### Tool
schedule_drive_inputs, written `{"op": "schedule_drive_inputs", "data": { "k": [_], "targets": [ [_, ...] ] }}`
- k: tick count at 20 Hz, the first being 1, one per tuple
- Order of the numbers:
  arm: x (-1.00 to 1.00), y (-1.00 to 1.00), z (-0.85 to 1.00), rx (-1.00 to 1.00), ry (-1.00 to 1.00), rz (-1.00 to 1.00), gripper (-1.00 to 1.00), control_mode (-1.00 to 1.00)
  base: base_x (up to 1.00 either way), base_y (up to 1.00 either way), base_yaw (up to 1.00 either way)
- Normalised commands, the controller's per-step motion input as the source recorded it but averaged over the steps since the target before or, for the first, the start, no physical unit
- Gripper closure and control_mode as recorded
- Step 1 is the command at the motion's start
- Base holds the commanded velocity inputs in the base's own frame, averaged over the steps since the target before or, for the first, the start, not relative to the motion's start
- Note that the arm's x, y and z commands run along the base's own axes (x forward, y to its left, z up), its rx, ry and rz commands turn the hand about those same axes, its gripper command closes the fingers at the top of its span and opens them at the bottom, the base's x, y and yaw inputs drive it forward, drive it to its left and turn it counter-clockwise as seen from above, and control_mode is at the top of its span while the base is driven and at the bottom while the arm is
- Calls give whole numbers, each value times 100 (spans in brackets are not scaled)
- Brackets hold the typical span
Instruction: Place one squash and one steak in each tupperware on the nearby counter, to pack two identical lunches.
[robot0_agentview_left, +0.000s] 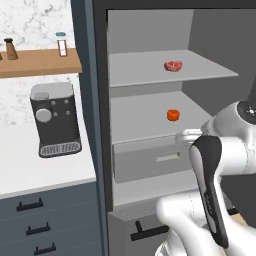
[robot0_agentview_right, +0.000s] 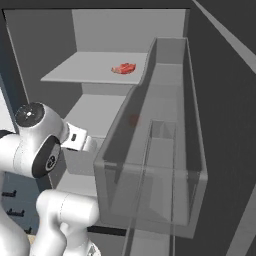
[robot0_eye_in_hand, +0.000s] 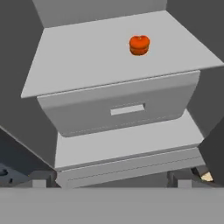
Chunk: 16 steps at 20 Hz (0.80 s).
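Observation:
An orange-red squash (robot0_agentview_left: 173, 115) (robot0_eye_in_hand: 139, 45) sits toward the back right of the middle shelf in the open fridge. One shelf higher lies a pinkish-red steak (robot0_agentview_left: 173, 65) (robot0_agentview_right: 123, 68). My gripper (robot0_eye_in_hand: 111, 181) is open and holds nothing. It hangs in front of the fridge, level with the crisper drawer, well short of and below the squash. The white counter (robot0_agentview_left: 30, 170) runs to the left of the fridge. The tupperware is out of view.
A grey crisper drawer (robot0_eye_in_hand: 118, 109) juts out under the squash's shelf. The open fridge door with its translucent bins (robot0_agentview_right: 160, 150) stands close on the right. A black coffee machine (robot0_agentview_left: 54, 120) stands on the counter below a wooden shelf (robot0_agentview_left: 40, 61).

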Motion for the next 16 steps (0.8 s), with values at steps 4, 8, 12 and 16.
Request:
{"op": "schedule_drive_inputs", "data": {
  "k": [4, 8, 12, 16],
  "targets": [
    [14, 0, 100, -5, -30, -10, -100, -100, 0, 0, 0],
    [8, 0, 100, -11, -37, -21, -100, -100, 0, 0, 0],
    [5, -7, 99, -7, -11, -18, -100, -100, 0, 0, 0],
    [10, -52, 68, 16, 0, -6, -100, -100, 0, 0, 0]
  ]
}}
